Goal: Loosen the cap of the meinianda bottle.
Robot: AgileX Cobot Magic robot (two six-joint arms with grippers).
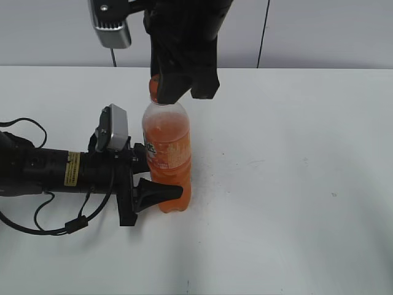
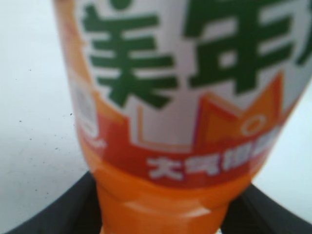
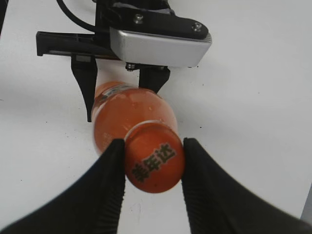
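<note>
The meinianda bottle [image 1: 166, 153] stands upright on the white table, full of orange drink, with an orange label. My left gripper [image 1: 153, 184] comes in from the left and is shut on its lower body; the left wrist view shows the bottle [image 2: 185, 146] filling the frame between the black jaws. My right gripper [image 1: 178, 89] reaches down from above and is shut on the orange cap [image 3: 155, 162], one finger on each side. In the exterior view only a sliver of the cap [image 1: 154, 86] shows past the fingers.
The white table [image 1: 295, 184] stretches to the right and front. The left arm with its cables [image 1: 37, 175] lies along the table at the left. A grey wall rises behind the table's far edge.
</note>
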